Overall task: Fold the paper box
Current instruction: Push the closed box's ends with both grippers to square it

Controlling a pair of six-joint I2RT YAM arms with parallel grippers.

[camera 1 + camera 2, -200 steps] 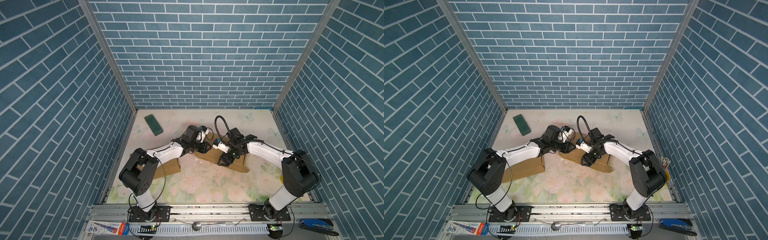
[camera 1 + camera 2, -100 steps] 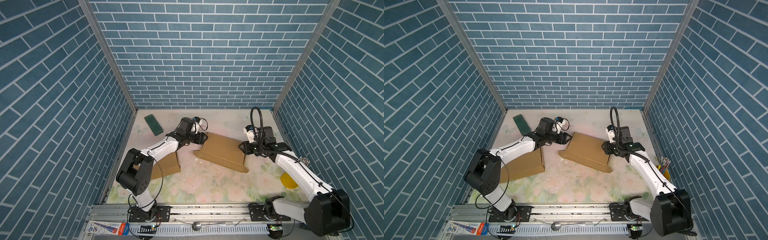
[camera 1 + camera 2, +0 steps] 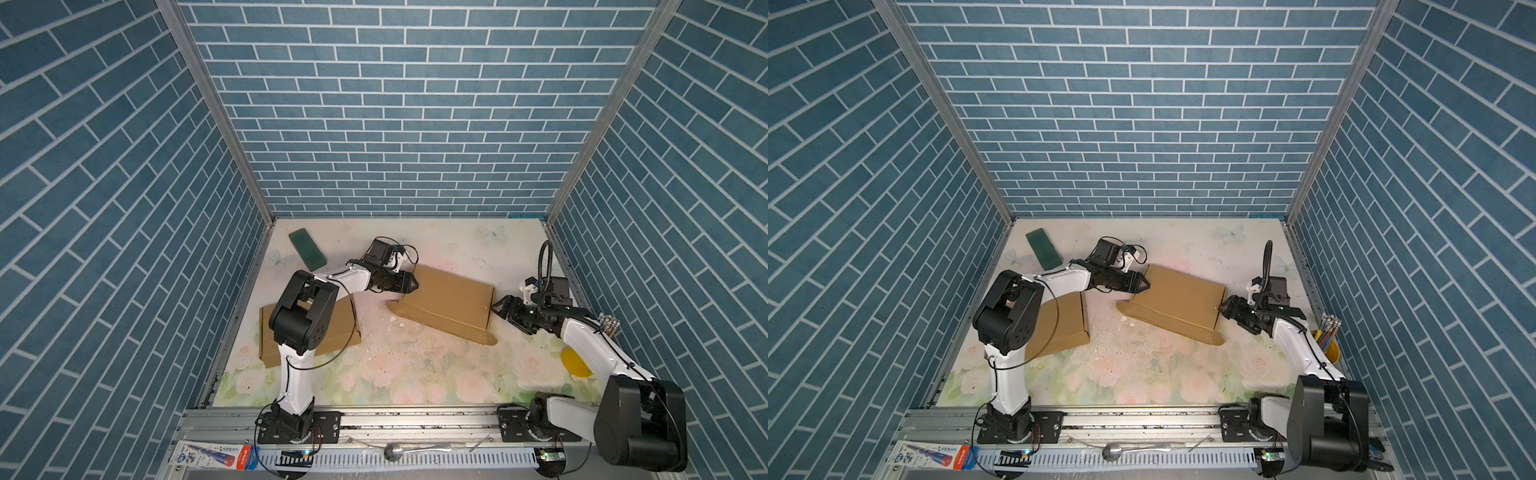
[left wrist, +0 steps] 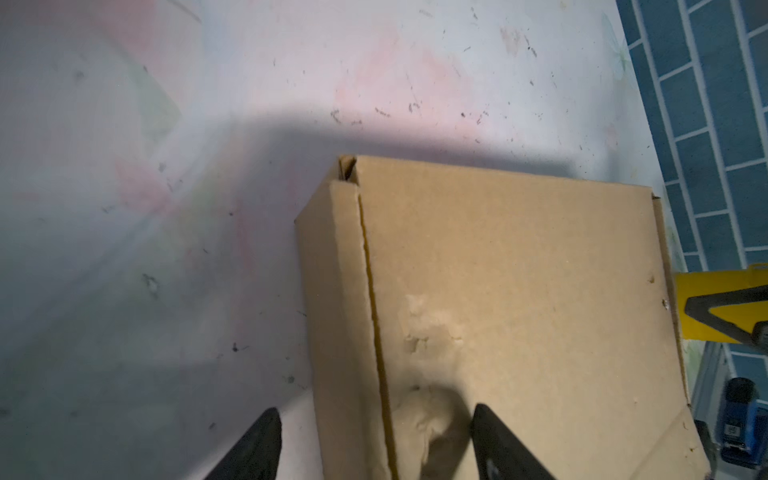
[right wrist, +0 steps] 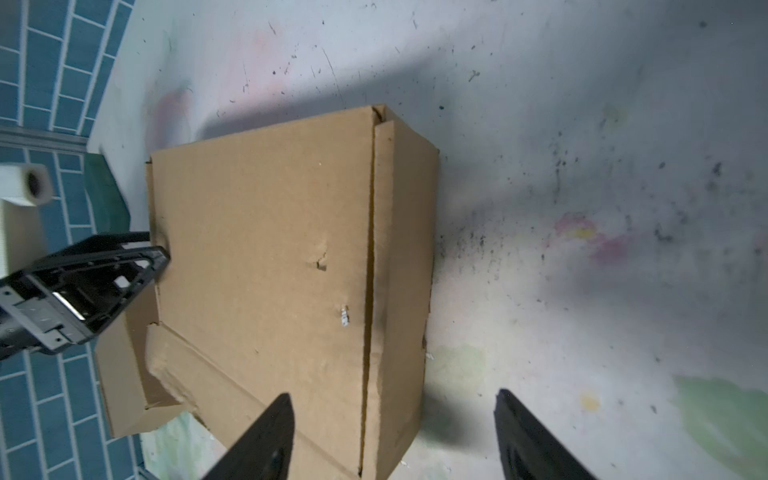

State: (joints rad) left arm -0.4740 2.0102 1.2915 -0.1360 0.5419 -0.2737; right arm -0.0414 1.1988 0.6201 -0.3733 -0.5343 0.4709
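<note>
The brown paper box (image 3: 446, 299) (image 3: 1177, 301) lies closed in the middle of the table, with a long flap spread flat along its near edge. My left gripper (image 3: 415, 284) (image 3: 1146, 284) is at the box's left end, open. In the left wrist view its fingers (image 4: 257, 444) straddle the box's side edge (image 4: 345, 316) without pinching it. My right gripper (image 3: 497, 308) (image 3: 1223, 309) is at the box's right end, open. In the right wrist view (image 5: 392, 401) one finger is over the lid (image 5: 266, 257) and the other over bare table.
A second brown cardboard box (image 3: 332, 332) (image 3: 1067, 328) lies at the left, partly behind the left arm. A dark green flat block (image 3: 307, 248) sits at the back left. A yellow cup of pencils (image 3: 1329, 338) stands by the right wall. Small crumbs dot the table.
Both grippers were together over the middle of the box. They have drawn apart to its two ends, the right arm swinging far right. Both jaws have opened wider.
</note>
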